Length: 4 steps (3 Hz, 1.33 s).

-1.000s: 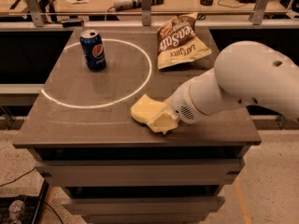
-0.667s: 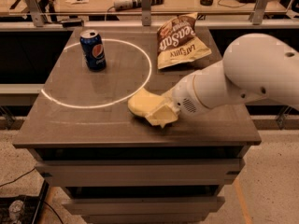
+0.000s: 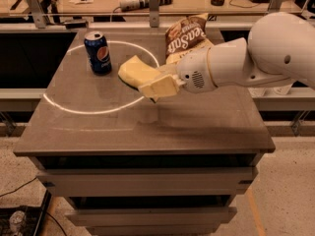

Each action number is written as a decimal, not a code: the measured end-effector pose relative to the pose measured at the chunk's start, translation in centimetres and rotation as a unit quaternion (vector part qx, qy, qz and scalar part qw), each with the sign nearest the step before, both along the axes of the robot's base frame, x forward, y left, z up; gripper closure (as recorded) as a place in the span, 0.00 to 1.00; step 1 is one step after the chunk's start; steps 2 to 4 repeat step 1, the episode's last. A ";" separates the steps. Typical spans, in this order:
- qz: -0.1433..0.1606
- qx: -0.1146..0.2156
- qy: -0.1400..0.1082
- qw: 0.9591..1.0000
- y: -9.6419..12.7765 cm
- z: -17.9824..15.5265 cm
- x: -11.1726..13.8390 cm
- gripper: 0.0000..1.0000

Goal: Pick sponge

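The pale yellow sponge (image 3: pixel 134 71) is held in the air above the table, its pointed end toward the blue soda can (image 3: pixel 98 52). My gripper (image 3: pixel 156 87) is shut on the sponge's right end; its blocky pale yellow fingers (image 3: pixel 160 86) cover that end. The white arm reaches in from the right. A faint shadow lies on the tabletop below the sponge.
The grey-brown table (image 3: pixel 197 127) carries a white circle line (image 3: pixel 74 109). A blue soda can stands at the back left inside the circle. A tan-and-brown chip bag (image 3: pixel 184 36) lies at the back, partly behind the arm. Drawers sit below the tabletop.
The gripper has lifted the sponge off the tabletop and carried it up and toward the back, closer to the can. The can and chip bag have not moved.
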State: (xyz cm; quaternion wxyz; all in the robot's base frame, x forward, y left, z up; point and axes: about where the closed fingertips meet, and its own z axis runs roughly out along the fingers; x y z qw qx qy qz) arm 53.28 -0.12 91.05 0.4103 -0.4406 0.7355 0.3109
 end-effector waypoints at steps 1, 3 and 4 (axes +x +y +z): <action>0.000 0.010 0.001 1.000 0.1 0.4 0.3 1.00; 0.000 0.010 0.001 1.000 0.1 0.4 0.3 1.00; 0.000 0.010 0.001 1.000 0.1 0.4 0.3 1.00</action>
